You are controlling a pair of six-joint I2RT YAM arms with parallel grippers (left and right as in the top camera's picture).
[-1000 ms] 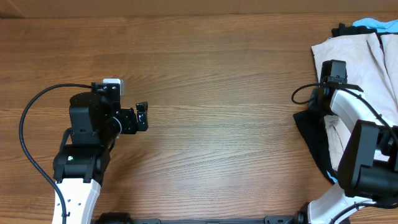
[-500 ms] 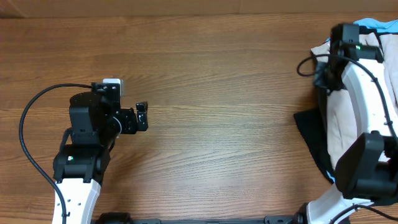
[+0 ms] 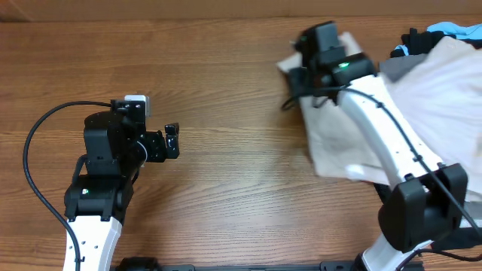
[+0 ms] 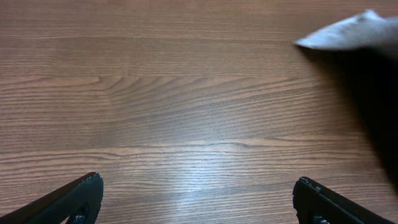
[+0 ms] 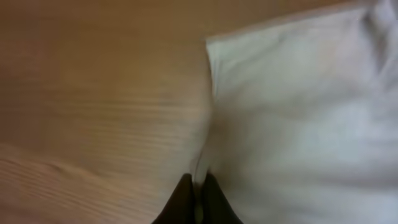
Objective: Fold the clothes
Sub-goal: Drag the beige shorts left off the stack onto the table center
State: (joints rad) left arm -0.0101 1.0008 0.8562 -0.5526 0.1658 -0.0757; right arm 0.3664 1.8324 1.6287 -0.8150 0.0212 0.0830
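- Right pincer (image 5: 198, 200) pinches tight on an edge of the beige shorts (image 3: 343, 139), which trail rightward across the table (image 3: 226, 83), apparently part-lifted.
- Left pincer (image 3: 172, 140) gapes wide and empty, well apart leftward.

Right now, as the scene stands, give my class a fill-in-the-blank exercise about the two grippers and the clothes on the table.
1. The right gripper is ___ on an edge of the beige shorts.
2. The left gripper stands ___ above the wooden table.
3. At the table's far right corner lies a light ___ garment, next to a black garment.
Missing words: shut; open; blue.
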